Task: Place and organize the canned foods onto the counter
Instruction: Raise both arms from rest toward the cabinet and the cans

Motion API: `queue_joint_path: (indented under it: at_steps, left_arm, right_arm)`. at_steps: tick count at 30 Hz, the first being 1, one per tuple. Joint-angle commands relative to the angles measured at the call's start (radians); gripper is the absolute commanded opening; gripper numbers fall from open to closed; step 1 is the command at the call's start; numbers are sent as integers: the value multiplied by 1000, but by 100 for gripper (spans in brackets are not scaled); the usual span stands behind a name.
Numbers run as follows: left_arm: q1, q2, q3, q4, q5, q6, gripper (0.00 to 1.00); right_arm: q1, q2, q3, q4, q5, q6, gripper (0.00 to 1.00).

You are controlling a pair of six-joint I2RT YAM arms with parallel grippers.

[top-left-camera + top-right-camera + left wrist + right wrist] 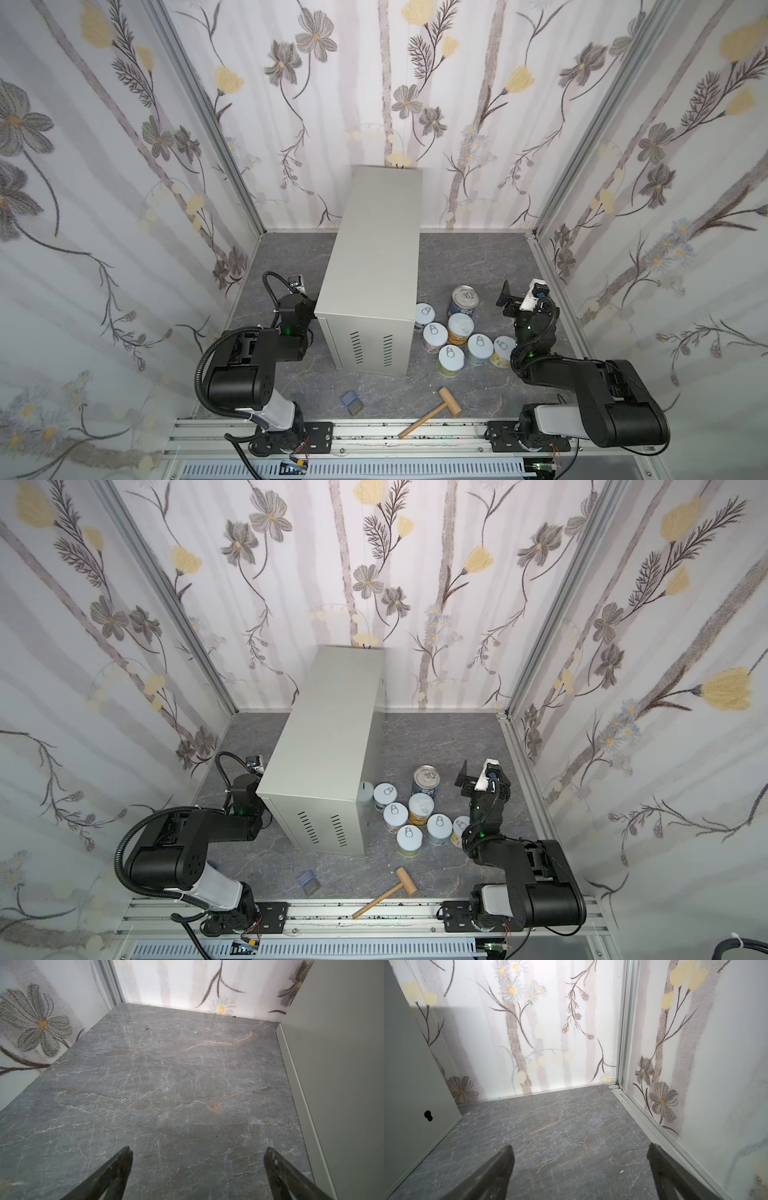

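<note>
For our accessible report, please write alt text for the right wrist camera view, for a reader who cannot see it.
The right end effector is open and empty above a dark grey marbled floor. Beside it stands the side of a light grey metal box with a small dark hole, and flowered walls close the space.

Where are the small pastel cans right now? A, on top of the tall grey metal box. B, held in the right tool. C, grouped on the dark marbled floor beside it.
C: the small pastel cans stand grouped on the dark marbled floor beside the tall light-grey metal box.
</note>
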Motion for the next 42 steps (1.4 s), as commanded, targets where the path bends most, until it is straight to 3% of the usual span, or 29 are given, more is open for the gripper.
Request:
queue_joint_path:
  at_steps: [1, 28, 37, 42]
  left_arm:
    - [0, 1, 6, 32, -5, 11, 100]
    - [-3, -1, 4, 34, -14, 13, 100]
    - [-39, -45, 37, -49, -174, 0, 100]
    - [-59, -126, 165, -330, -361, -37, 100]
  right_arm:
    - [1, 4, 7, 31, -9, -18, 100]
    - [-10, 4, 14, 17, -42, -17, 100]
    - [-13, 5, 17, 14, -58, -17, 100]
    - [-11, 5, 17, 12, -54, -20, 100]
